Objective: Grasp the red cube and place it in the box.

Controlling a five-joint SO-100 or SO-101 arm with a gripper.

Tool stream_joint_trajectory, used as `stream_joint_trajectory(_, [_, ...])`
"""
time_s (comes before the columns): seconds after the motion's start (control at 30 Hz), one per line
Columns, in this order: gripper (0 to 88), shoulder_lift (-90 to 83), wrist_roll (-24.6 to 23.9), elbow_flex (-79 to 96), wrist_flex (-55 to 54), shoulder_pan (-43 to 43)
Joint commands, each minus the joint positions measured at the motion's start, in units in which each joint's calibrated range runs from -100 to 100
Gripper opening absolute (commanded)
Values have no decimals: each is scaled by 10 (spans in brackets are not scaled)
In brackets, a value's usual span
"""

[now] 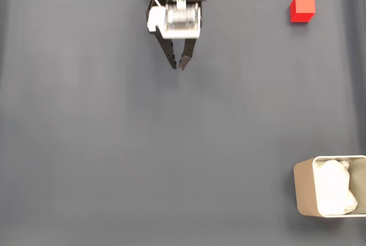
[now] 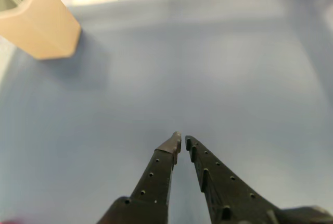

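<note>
Hovering over the grey mat [image 1: 114,143], the gripper [image 1: 178,66] is holding nothing, fingertips nearly closed. Red cube [image 1: 302,8] is sitting far right at top in the fixed view; box [image 1: 306,186] is resting lower right, well apart.

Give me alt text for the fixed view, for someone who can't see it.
Seen from above, a black two-finger gripper hangs near the top centre of a dark grey mat, its fingertips nearly together and holding nothing. A small red cube sits at the upper right, and a beige box lined with crumpled white paper stands at the lower right edge.
</note>
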Motion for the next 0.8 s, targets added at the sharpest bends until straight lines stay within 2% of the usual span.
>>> stream_joint_trajectory(0.0, [0, 63, 2, -191, -55, 0])
stream_joint_trajectory(0.1, [0, 134, 12, -315, -43, 3])
stream_joint_trajectory(0.33, [0, 275, 26, -554, 68, 5])
stream_joint_trajectory(0.77, [0, 405, 29, -697, 100, 12])
